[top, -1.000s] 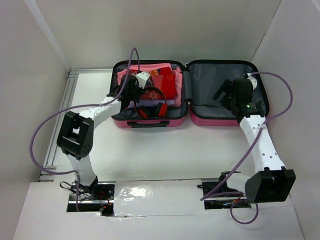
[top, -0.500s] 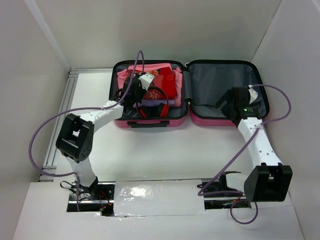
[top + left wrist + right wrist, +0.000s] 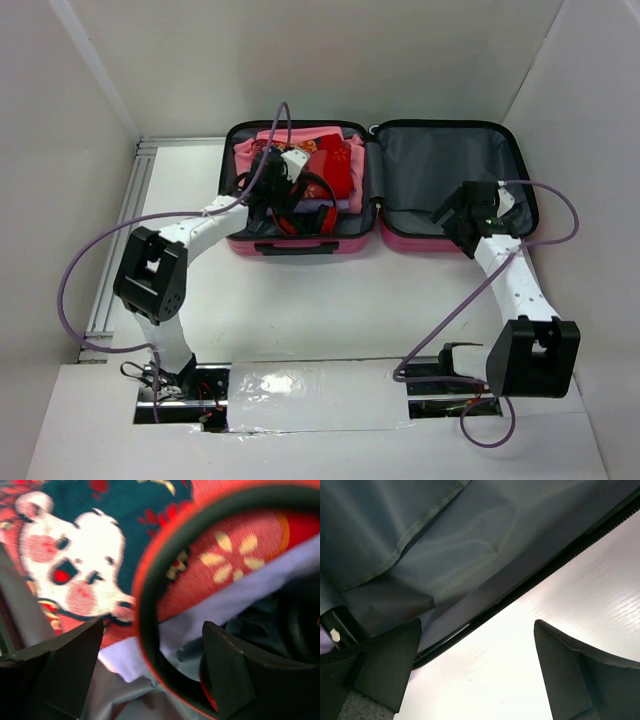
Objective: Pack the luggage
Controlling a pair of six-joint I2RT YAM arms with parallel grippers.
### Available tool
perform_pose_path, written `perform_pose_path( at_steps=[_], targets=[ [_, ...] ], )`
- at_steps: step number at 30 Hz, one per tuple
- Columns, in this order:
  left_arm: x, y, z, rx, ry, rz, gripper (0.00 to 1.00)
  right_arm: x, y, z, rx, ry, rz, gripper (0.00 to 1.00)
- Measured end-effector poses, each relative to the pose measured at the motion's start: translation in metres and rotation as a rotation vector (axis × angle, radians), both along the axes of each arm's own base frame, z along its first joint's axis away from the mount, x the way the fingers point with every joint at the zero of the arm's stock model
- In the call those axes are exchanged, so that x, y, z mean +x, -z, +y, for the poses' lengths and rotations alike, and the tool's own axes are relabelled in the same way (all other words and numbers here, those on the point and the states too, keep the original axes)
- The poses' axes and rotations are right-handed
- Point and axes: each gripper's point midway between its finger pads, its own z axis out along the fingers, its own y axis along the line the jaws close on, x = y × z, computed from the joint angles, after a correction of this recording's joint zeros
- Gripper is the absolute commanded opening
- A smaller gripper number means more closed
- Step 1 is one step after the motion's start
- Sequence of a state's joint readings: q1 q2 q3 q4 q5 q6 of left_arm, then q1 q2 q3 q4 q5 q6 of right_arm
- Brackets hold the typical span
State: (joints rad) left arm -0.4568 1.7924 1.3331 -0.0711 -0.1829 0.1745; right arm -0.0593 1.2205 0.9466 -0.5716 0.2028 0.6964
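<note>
Since the left gripper [image 3: 152, 630] just parted, the headphones [image 3: 145, 605] probably lie released in the luggage [image 3: 300, 244]; right gripper [image 3: 477, 630] apart.

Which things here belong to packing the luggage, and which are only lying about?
For the job: luggage, open flat; red headphones and folded clothes in its left half; left fingers, open over the headphones; right fingers, open.
Only there: metal rail at left; silver tape strip by the arm bases.

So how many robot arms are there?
2. The left arm reaches into the luggage half holding clothes and headphones; the right arm is over the grey-lined half's near edge. None look hidden.
</note>
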Motion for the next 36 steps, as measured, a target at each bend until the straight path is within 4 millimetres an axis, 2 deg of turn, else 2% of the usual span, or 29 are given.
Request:
perform_pose_path(
  at_steps=[2,4,7,10,13,17,19,21,24,26,30,33,36],
  targets=[
    [0.003,-0.015,0.004,-0.013,-0.034,0.001,0.99,0.002,0.004,-0.002,0.009,0.007,0.008,1.00],
    [0.010,-0.039,0.010,-0.045,-0.072,-0.013,0.99,0.003,0.008,-0.005,0.015,0.015,0.015,1.00],
    [0.017,-0.088,0.021,-0.129,-0.117,-0.051,0.99,0.004,0.012,-0.011,0.027,0.030,0.025,1.00],
    [0.013,-0.143,0.032,-0.231,-0.139,-0.087,0.99,0.003,0.012,-0.023,0.036,0.064,0.019,1.00],
    [-0.004,-0.191,0.027,-0.338,-0.093,-0.118,0.99,0.001,0.012,-0.039,0.054,0.111,0.012,1.00],
    [-0.040,-0.224,0.015,-0.439,0.002,-0.114,0.99,-0.002,0.016,-0.065,0.090,0.182,0.012,1.00],
    [-0.055,-0.227,0.012,-0.466,0.029,-0.097,0.99,-0.003,0.024,-0.077,0.104,0.217,0.035,1.00],
    [-0.060,-0.225,0.014,-0.472,0.024,-0.086,0.99,-0.006,0.034,-0.085,0.110,0.241,0.064,1.00],
    [-0.063,-0.207,0.023,-0.491,-0.014,-0.032,0.99,-0.009,0.043,-0.092,0.106,0.258,0.095,1.00],
    [-0.064,-0.186,0.037,-0.520,-0.055,0.024,0.99,-0.010,0.044,-0.095,0.098,0.260,0.099,1.00],
    [-0.069,-0.142,0.080,-0.586,-0.174,0.130,0.99,-0.013,0.045,-0.108,0.077,0.290,0.099,0.97],
    [-0.069,-0.131,0.103,-0.631,-0.232,0.161,0.99,-0.016,0.050,-0.119,0.063,0.321,0.114,0.96],
    [-0.068,-0.133,0.115,-0.662,-0.253,0.155,0.99,-0.018,0.056,-0.128,0.044,0.346,0.138,0.93]
  ],
)
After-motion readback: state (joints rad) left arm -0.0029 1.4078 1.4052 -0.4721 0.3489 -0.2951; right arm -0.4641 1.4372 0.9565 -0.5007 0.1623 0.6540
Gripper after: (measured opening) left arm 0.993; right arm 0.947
